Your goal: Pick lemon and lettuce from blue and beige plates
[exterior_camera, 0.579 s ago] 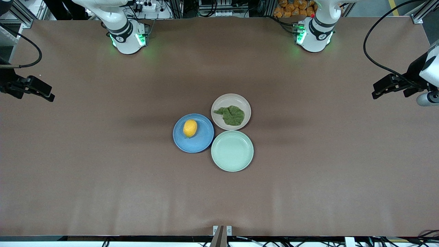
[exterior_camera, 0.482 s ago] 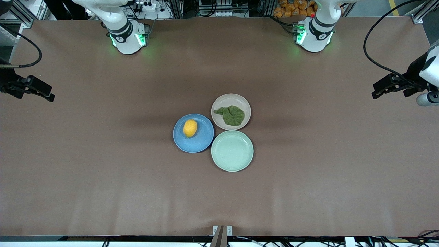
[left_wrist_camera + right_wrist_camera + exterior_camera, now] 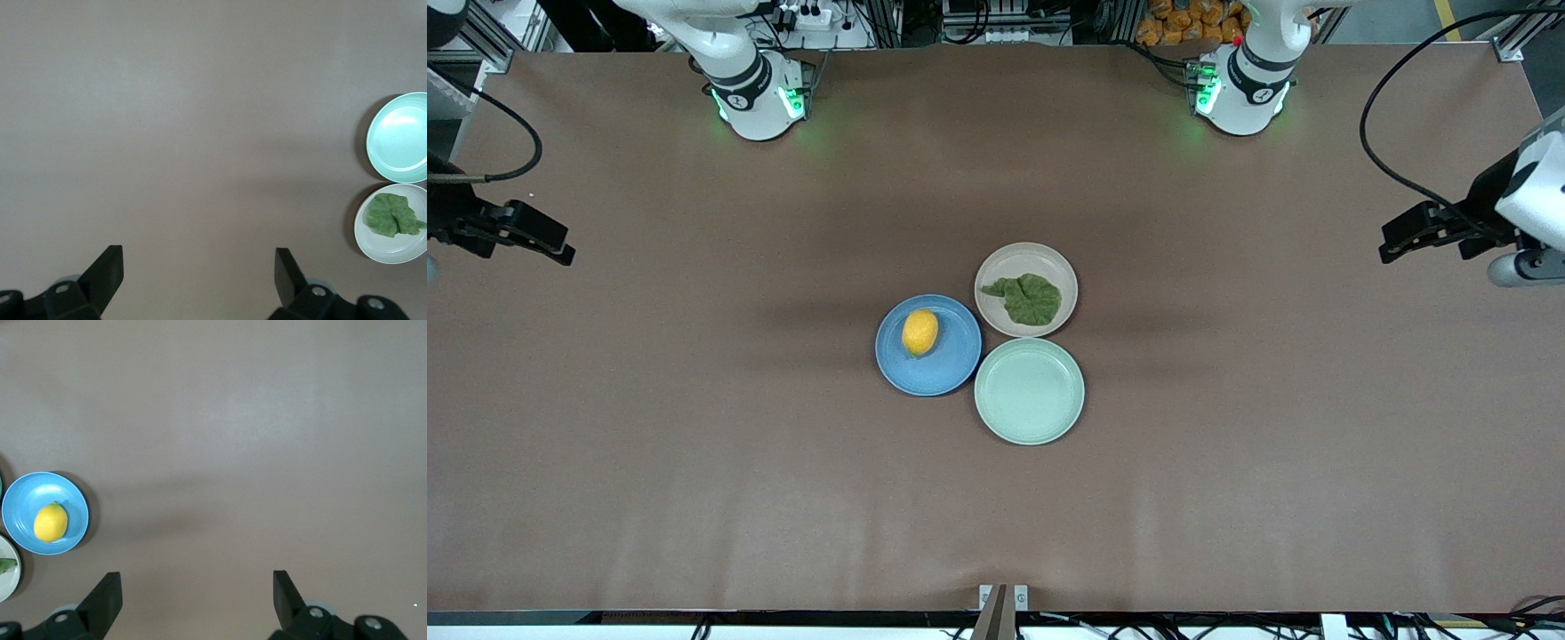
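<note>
Your left pincer (image 3: 1398, 242) and right pincer (image 3: 551, 247), both with fingers apart, are drifting slightly inward from the table (image 3: 694, 444) ends. The lemon (image 3: 919, 332) is lying mid-table on the blue plate (image 3: 951, 373), tip toward the front edge; lettuce (image 3: 1028, 298) is resting on the beige plate (image 3: 996, 262), stem toward the right arm's end.

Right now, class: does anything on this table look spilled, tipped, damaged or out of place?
Nothing stands out. The lemon sits on the blue plate, the lettuce lies flat on the beige plate, and the mint-green plate is bare.
</note>
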### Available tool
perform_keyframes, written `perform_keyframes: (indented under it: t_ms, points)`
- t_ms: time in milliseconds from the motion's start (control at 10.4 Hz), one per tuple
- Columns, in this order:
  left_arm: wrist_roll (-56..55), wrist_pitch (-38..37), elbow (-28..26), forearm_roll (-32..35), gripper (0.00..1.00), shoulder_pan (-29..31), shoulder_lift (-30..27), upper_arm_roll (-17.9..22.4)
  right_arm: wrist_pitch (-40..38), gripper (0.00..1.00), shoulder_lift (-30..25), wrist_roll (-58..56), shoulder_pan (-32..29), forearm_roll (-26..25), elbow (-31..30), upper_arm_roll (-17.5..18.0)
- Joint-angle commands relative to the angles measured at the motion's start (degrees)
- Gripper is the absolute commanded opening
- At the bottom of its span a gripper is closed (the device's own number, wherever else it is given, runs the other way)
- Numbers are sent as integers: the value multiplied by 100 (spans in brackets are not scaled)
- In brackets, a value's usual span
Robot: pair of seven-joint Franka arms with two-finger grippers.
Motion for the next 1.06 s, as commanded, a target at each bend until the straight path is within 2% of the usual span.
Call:
perform_keyframes:
  t_ms: [0,193,289,579,772,868,965]
  points:
    - [-566,99,-45,-372,100,-154,201,-129,3,100,268,19,138,87,-53,48]
    - [-1645,370,-53,-383,100,-618,491,-296,73,100,601,36,244,209,-62,57]
    - [-2225,615,-45,-383,100,-830,684,-305,117,100,794,71,253,628,-71,75]
    - [-4201,1012,-45,-392,100,-1777,1211,-305,809,100,1401,911,586,790,-71,110]
    - [-5136,1249,-45,-418,100,-2219,1546,-314,1363,100,1831,1745,684,984,-71,582]
    - [-5428,1346,-53,-619,100,-2333,1738,-357,1635,100,2077,2420,780,940,-71,854]
    - [-5674,1521,-80,-873,100,-2561,1914,-375,1794,100,2314,3009,885,940,-71,979]
